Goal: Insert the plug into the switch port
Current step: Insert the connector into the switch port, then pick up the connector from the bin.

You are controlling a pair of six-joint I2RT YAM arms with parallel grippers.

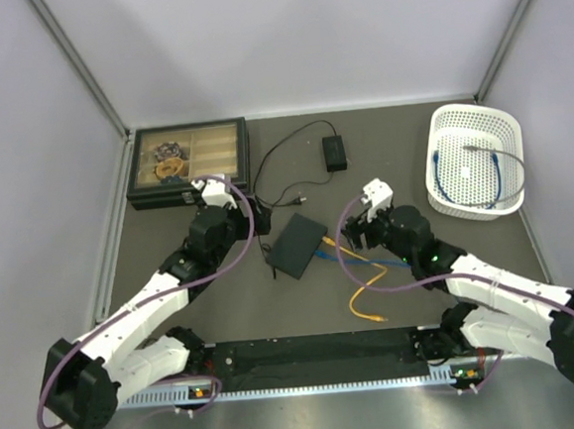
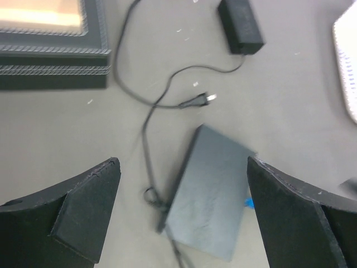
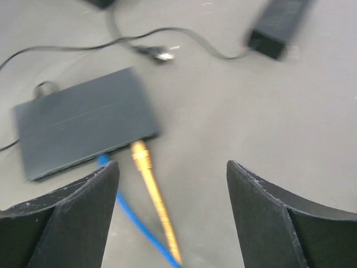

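The dark grey switch box point(image 1: 299, 245) lies flat mid-table; it also shows in the left wrist view point(image 2: 209, 201) and the right wrist view point(image 3: 83, 128). A yellow plug point(image 3: 140, 156) sits in a port on its right edge, its yellow cable point(image 1: 365, 290) trailing toward me. A blue cable point(image 3: 128, 218) meets the same edge beside it. My left gripper point(image 2: 184, 212) is open and empty, hovering just behind and left of the box. My right gripper point(image 3: 173, 212) is open and empty, just right of the yellow plug, not touching it.
A black power brick point(image 1: 334, 151) lies behind the box, its thin lead ending in a loose barrel plug point(image 2: 203, 99). A black compartment case point(image 1: 188, 163) stands back left. A white basket point(image 1: 477, 160) holding a blue cable stands back right.
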